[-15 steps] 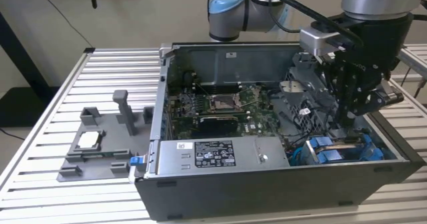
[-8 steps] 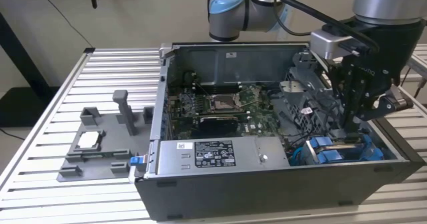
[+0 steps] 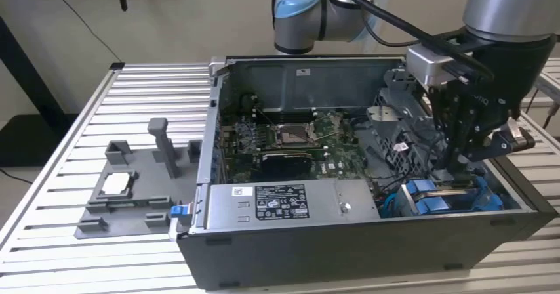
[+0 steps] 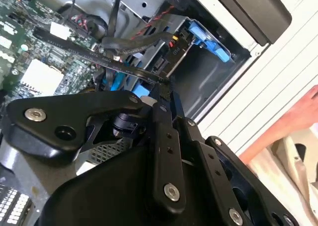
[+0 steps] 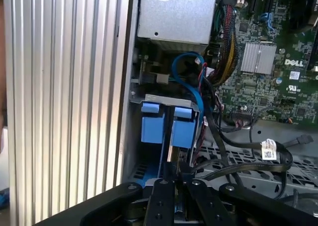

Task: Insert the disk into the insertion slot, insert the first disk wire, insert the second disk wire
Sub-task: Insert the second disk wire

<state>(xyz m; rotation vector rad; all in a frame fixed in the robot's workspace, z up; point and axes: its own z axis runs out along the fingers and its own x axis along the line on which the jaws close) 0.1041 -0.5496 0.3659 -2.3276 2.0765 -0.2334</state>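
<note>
In the open computer case (image 3: 350, 254) on the slatted aluminium counter (image 3: 52, 176), we see the hand (image 3: 455, 169) lowered into the corner nearest the exterior view's right. It hangs just above the disk (image 3: 442, 199), whose bright blue carrier sits inside the insertion slot (image 3: 398, 205). In the first wrist view, the hand (image 5: 177, 166) points at the disk's (image 5: 169, 124) two blue tabs, with the slot's grey sheet-metal edge (image 5: 164, 98) just beyond them. A blue cable (image 5: 191, 69) loops over the slot, and black wires run past it.

In the second wrist view, the hand (image 4: 161, 89) meets a flat black cable (image 4: 79, 47) beside the slot (image 4: 198, 67). The hand is closed on it.

As for writing, the grey power-supply box (image 3: 280, 205) carries a white printed label. One black wire bears a small white tag (image 5: 268, 149), and the green motherboard (image 3: 298, 143) has white lettering near its finned heatsink (image 5: 257, 57). A grey moulded fixture (image 3: 131, 189) lies on the counter towards the exterior view's left. A person's arm (image 4: 298, 116) shows beyond the case.
</note>
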